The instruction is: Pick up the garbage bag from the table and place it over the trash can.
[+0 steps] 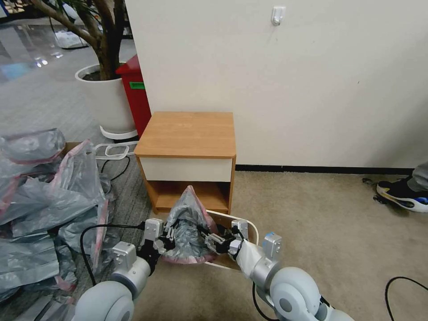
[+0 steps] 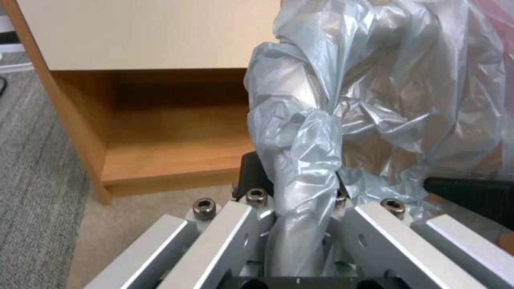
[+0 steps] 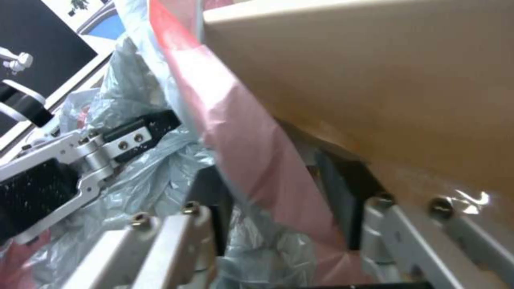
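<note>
The grey translucent garbage bag (image 1: 189, 223) with its pink-red band hangs bunched between my two grippers, low in front of the table (image 1: 187, 133). My left gripper (image 1: 171, 237) is shut on a twisted grey fold (image 2: 300, 160) of the bag. My right gripper (image 1: 210, 240) is closing on the pink band (image 3: 257, 160). The bag sits over the left part of the cream-white trash can (image 1: 252, 226), whose right rim shows beside my right wrist. The can's wall (image 3: 375, 80) is close against the right gripper. The left gripper (image 3: 140, 134) faces it across the bag.
A large heap of grey bags (image 1: 40, 200) lies on the floor to the left. A white plant pot (image 1: 104, 98) and a tall red bin (image 1: 136, 93) stand behind the table. A black cable (image 1: 401, 285) and a person's shoe (image 1: 401, 194) are on the carpet at right.
</note>
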Available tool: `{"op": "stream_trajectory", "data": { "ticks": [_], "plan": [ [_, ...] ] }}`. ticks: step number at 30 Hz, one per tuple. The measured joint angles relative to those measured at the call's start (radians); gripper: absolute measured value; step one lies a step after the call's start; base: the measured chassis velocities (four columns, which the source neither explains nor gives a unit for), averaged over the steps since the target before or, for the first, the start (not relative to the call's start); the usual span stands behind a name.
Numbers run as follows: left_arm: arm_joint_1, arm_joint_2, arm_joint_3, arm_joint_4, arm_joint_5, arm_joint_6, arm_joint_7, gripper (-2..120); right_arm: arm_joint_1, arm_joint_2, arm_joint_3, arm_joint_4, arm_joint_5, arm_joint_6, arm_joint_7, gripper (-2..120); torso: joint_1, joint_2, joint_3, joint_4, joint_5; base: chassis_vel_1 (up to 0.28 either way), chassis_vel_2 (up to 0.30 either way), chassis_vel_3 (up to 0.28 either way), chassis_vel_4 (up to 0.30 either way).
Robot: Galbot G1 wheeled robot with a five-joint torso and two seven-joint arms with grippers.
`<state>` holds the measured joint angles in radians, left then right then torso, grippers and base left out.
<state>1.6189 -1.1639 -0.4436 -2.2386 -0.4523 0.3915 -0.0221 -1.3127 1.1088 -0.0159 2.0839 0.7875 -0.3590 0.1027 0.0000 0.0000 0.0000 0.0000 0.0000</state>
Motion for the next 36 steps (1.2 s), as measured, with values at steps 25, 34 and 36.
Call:
{"op": "stream_trajectory", "data": {
  "ticks": [25, 34, 36],
  "plan": [
    [-0.019, 0.004, -0.001, 0.027, -0.005, -0.006, -0.005, 3, -0.021, 0.003, 0.004, 0.040, -0.030, 0.030, -0.012, 0, 0.000, 0.000, 0.000, 0.0000, 0.0000, 0.000, 0.000, 0.000, 0.000],
    [-0.012, 0.005, 0.005, 0.037, 0.010, -0.022, -0.005, 3, -0.026, -0.016, 0.060, 0.112, -0.020, 0.043, -0.028, 0, 0.000, 0.000, 0.000, 0.0000, 0.0000, 0.000, 0.000, 0.000, 0.000],
    [-0.006, 0.006, 0.005, 0.037, 0.022, -0.037, -0.001, 3, -0.013, -0.022, 0.093, 0.113, -0.002, 0.044, -0.025, 0, 0.000, 0.000, 0.000, 0.0000, 0.0000, 0.000, 0.000, 0.000, 0.000]
  ]
}}
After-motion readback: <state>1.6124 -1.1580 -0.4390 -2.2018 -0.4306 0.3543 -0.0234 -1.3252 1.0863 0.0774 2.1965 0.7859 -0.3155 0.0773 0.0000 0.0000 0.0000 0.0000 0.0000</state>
